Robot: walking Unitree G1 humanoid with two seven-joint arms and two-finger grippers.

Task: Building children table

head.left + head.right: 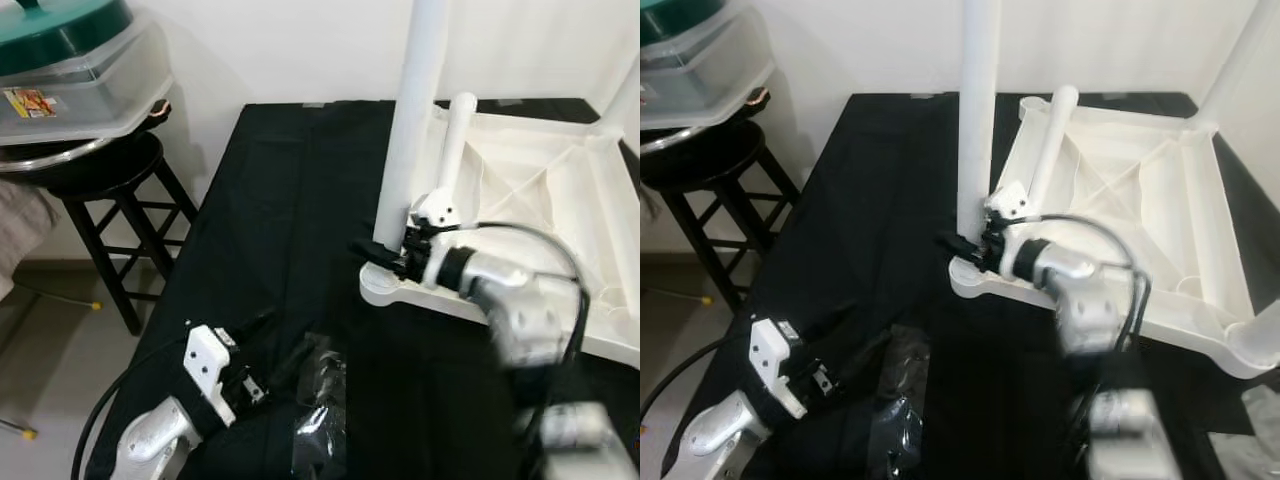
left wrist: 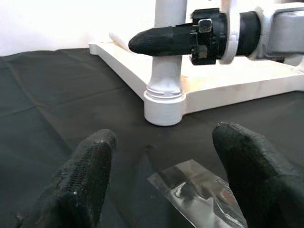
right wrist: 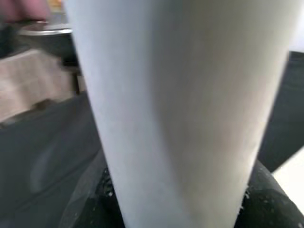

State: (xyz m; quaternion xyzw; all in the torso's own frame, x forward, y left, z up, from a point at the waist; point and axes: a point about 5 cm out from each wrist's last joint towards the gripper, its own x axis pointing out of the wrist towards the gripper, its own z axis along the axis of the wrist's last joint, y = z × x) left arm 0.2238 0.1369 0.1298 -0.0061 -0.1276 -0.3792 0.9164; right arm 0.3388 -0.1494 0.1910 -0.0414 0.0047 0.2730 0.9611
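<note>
The white table [image 1: 520, 180] lies upside down on the black tabletop [image 1: 270, 220]. The right end effector [image 1: 375, 252] pinches the near-left leg [image 1: 410, 120], standing in its corner. The left end effector [image 2: 164, 178] waits nearby, spread. Another loose leg [image 1: 452, 150] still needs fitting.

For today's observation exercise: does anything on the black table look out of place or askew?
One spare white leg lies loose across the upturned tabletop, not socketed. A crumpled clear plastic bag sits on the black cloth by the left gripper. The upright leg held by the right gripper looks straight.
</note>
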